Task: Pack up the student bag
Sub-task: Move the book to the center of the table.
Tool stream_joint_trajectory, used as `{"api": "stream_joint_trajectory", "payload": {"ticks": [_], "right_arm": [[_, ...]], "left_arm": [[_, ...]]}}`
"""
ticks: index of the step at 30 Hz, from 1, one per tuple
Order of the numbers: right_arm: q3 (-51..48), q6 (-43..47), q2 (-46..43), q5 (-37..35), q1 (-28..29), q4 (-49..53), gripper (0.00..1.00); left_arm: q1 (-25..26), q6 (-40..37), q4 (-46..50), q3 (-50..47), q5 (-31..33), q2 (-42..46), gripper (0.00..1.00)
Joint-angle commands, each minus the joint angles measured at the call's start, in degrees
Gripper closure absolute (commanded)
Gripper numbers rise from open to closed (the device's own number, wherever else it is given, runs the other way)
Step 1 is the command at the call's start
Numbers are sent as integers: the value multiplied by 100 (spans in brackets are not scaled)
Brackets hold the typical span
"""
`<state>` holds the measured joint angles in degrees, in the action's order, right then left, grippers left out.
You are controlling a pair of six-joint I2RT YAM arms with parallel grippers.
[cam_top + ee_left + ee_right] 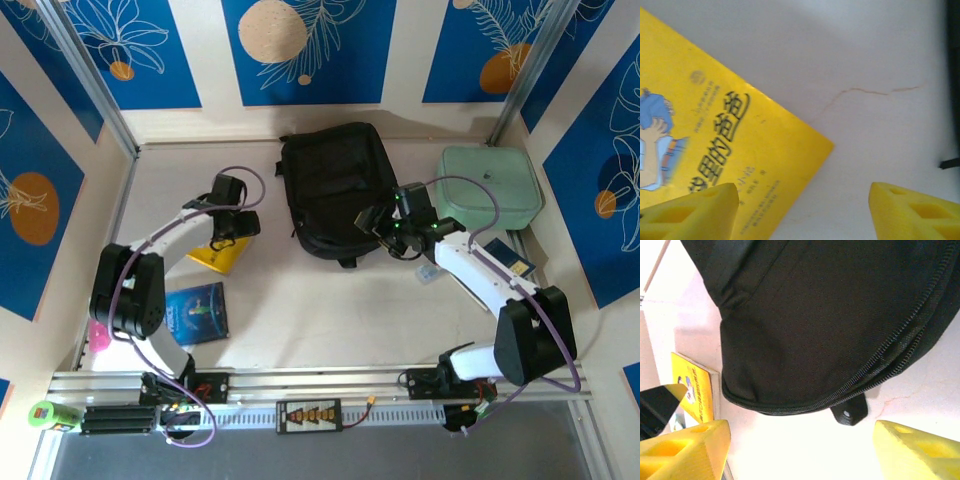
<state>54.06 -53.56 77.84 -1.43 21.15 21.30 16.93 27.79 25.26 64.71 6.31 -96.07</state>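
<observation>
Black student bag [335,190]: lying flat on the table [300,320] between the two arms; in the right wrist view its zip [880,360] is looking open along the edge facing the claw.
Left gripper [802,212]: hovering well to the left of the bag, above the corner of a yellow book [715,150]; its fingers are standing wide apart and gripping nothing. One pad [695,212] is overlapping the book's cover, but whether it is touching I cannot tell.
Right gripper [800,450]: hanging just beside the bag's near right corner, fingers spread wide and holding nothing; a small black tab [849,412] on the bag's edge is sitting just beyond the gap.
Yellow book: lying outside the bag, to its left.
Blue book [197,312]: lying outside too, left of the bag and nearer the arm bases, well apart from it.
Mint-green case [490,185]: sitting just right of the bag, outside it.
Done: nothing is showing as packed, as far as I can judge.
Left: getting the loose items inside the bag appears to be the first job, then zipping it up.
</observation>
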Motion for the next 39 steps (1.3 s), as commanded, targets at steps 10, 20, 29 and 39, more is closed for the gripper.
{"api": "stream_joint_trajectory", "payload": {"ticks": [10,20,29,39], "right_arm": [[324,241,312,123,354,204,24],[343,239,430,90,356,300,24],[489,328,635,190,496,79,25],[674,842,847,303,940,-262,25]], "left_arm": [[-537,234,251,900,-513,-1357,22],[-43,795,-405,-570,-1834,-738,26],[1230,2418,-1594,-1720,-2762,164,26],[825,1934,-416,-1499,-1686,1581,4]]}}
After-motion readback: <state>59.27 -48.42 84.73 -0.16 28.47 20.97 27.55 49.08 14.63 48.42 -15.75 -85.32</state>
